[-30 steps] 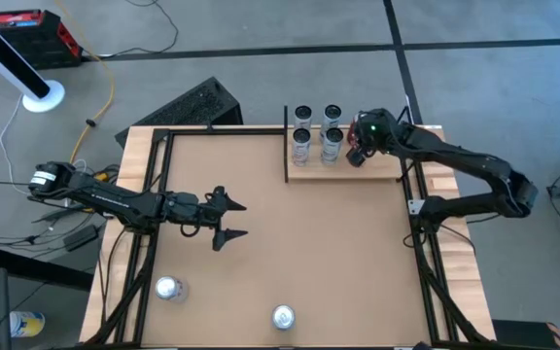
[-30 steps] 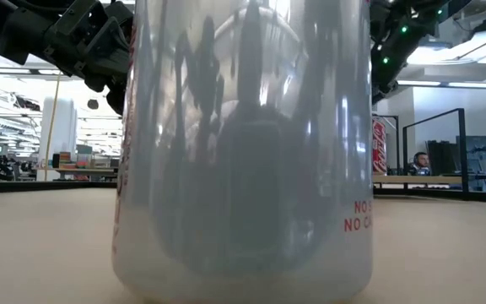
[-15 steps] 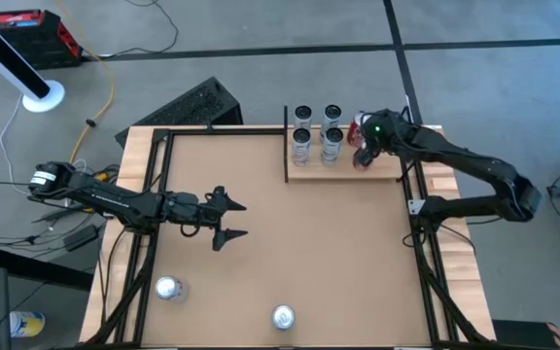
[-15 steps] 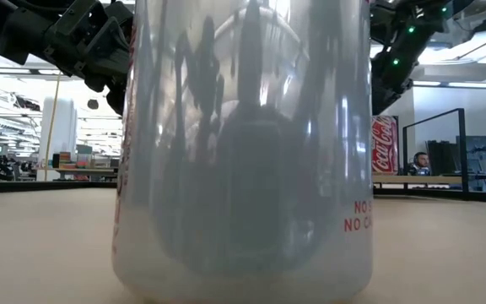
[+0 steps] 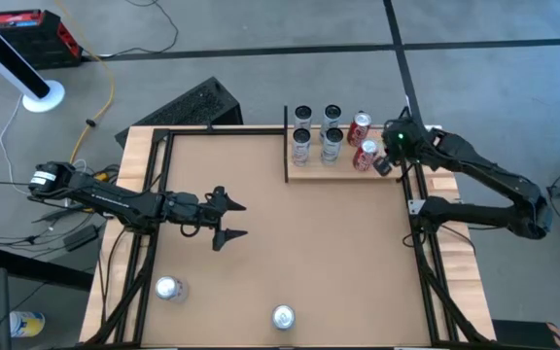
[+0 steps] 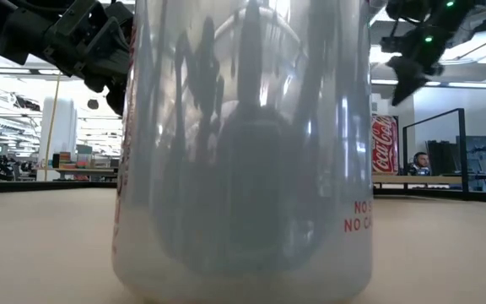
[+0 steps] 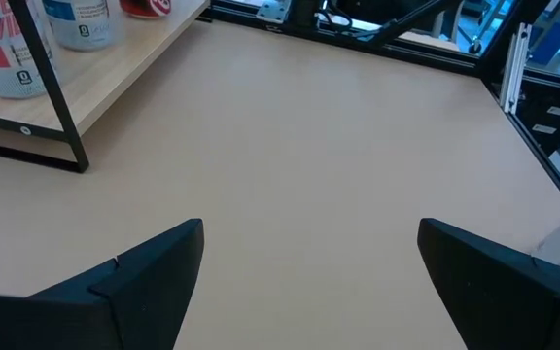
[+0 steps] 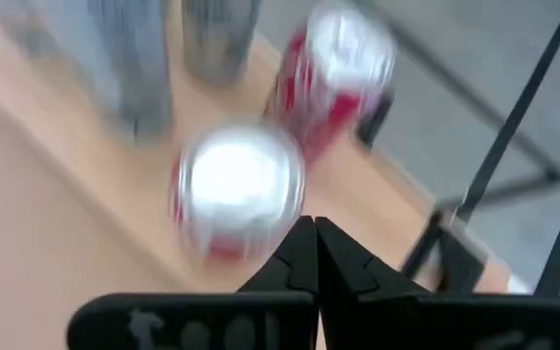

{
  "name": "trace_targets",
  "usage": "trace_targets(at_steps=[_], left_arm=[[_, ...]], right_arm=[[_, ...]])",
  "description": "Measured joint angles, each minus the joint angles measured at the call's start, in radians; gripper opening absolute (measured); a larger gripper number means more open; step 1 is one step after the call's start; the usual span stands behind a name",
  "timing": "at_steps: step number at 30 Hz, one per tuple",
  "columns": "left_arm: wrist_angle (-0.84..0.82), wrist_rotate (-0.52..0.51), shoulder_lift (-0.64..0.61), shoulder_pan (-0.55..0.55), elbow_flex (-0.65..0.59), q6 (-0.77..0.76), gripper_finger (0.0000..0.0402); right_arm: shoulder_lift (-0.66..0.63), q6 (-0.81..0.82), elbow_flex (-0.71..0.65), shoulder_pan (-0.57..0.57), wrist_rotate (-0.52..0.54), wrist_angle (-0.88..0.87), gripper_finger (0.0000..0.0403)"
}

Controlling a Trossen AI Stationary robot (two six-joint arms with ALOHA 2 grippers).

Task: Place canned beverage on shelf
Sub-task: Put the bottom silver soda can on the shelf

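1. The right gripper (image 5: pixel 385 167) hangs just beside the shelf (image 5: pixel 343 171), its fingers (image 8: pixel 311 255) pressed together with nothing between them.
2. Directly ahead of those fingers two red cans stand upright on the shelf: the nearer one (image 5: pixel 366 156) close by, the farther one (image 5: pixel 359 128) behind it.
3. In the low view a red can (image 6: pixel 384 144) reads "Coca-Cola" in white script.
4. Four silver cans (image 5: pixel 317 131) stand beyond the red ones.
5. The left gripper (image 5: pixel 229 220) waits wide open and empty over the tabletop (image 5: pixel 280 243), well apart from the shelf.
6. A silver can (image 6: pixel 243 143) fills the low view; red letters "NO" show.
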Motion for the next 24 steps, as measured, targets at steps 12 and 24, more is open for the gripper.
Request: trace_targets(at_steps=[12, 24], left_arm=[[0.004, 0.0, 0.0, 0.0, 0.0, -0.013, 0.0364], [0.004, 0.0, 0.0, 0.0, 0.0, 0.01, 0.0364]], right_arm=[[-0.015, 0.04, -0.092, -0.005, -0.124, -0.071, 0.0017], [0.021, -0.028, -0.142, -0.086, -0.135, 0.078, 0.0017]])
